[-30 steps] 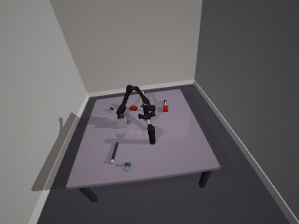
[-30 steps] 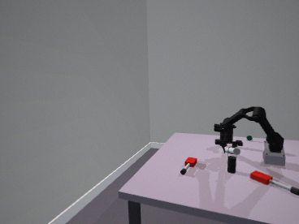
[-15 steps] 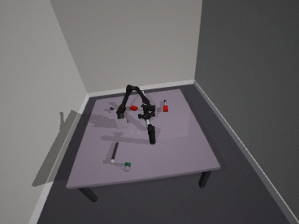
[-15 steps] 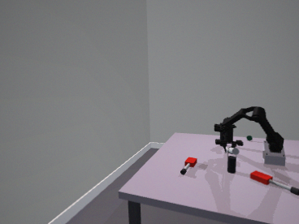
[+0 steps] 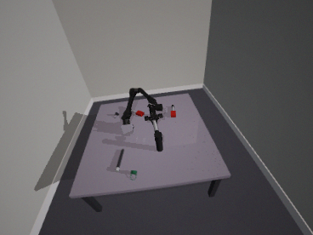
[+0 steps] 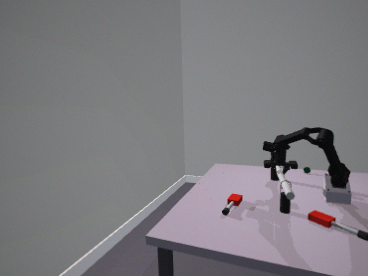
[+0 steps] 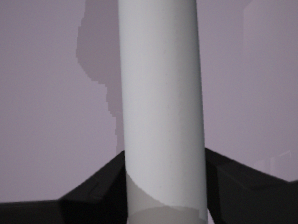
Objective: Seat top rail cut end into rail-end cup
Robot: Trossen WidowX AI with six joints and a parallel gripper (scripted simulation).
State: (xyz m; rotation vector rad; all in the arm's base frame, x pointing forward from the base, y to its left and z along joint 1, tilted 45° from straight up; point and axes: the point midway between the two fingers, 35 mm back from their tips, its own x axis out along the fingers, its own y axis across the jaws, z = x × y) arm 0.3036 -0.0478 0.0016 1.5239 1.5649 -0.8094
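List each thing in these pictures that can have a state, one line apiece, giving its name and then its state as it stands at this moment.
gripper: shut on the rail, a finger pressed to each side.
rail: pale tube, held, slanting above the table.
dark post: upright at the rail's far end; whether the rail is seated there cannot be told.
red block with pin: lying on the table, untouched.
dark rod: lying flat, apart from the arm.
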